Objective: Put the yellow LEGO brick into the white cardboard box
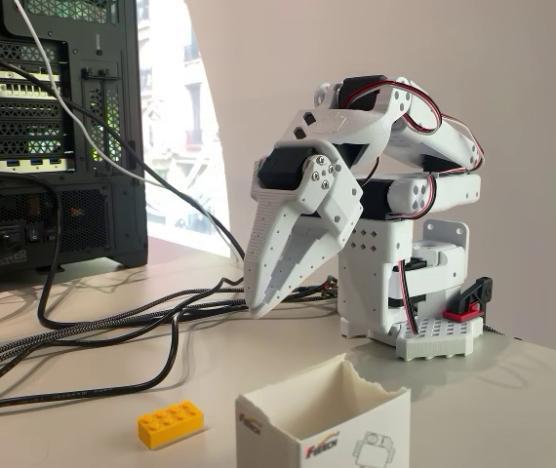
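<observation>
white arm folded low over its base, gripper (261,310) pointing down toward seven o'clock, jaws together, holding nothing.

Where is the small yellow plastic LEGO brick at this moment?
In the fixed view, the small yellow plastic LEGO brick lies on the table at lower left, just left of the white cardboard box, apart from it.

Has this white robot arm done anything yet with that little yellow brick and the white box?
Nothing looks done: the small yellow studded LEGO brick lies on the table, left of the torn-edged white cardboard box. Nothing is in hand: the white gripper hangs above the table, jaws together. Grasping, carrying and dropping remain.
</observation>
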